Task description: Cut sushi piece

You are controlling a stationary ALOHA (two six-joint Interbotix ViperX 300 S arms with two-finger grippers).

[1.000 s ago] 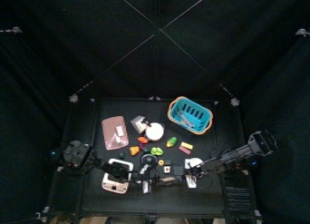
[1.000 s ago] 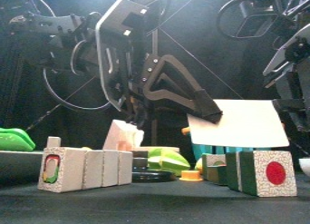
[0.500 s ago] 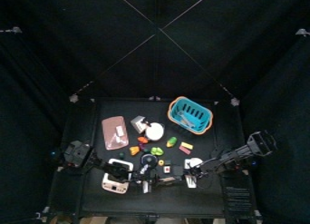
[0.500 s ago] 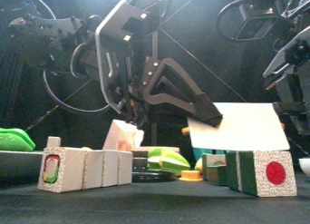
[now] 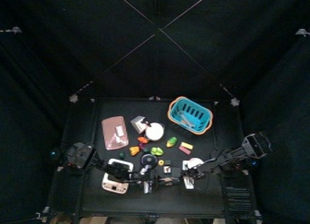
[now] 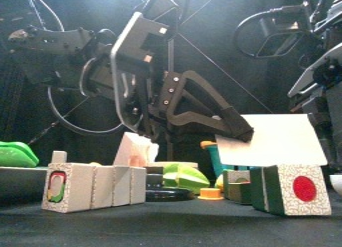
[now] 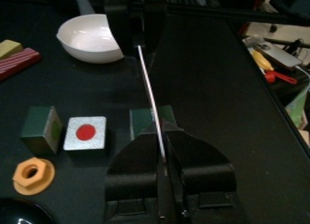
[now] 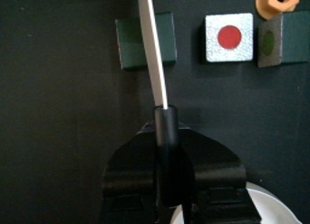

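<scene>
The right gripper [image 8: 161, 187] is clamped on the knife [image 8: 154, 55], its blade over the green sushi piece [image 8: 145, 42] just ahead. Judging by that, the cut isn't made. The left gripper [image 7: 162, 178] likewise grips a blade [image 7: 143, 82].

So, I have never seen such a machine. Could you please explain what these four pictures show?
It is a robot with two arms at a small black table. One picture looks straight down, one looks level from the front edge, two come from cameras on the wrists. On the table lie toy foods, a red-dot sushi block, a white bowl and a blue basket. The left gripper and right gripper each appear shut on a pale knife, its blade over a green sushi piece.
</scene>
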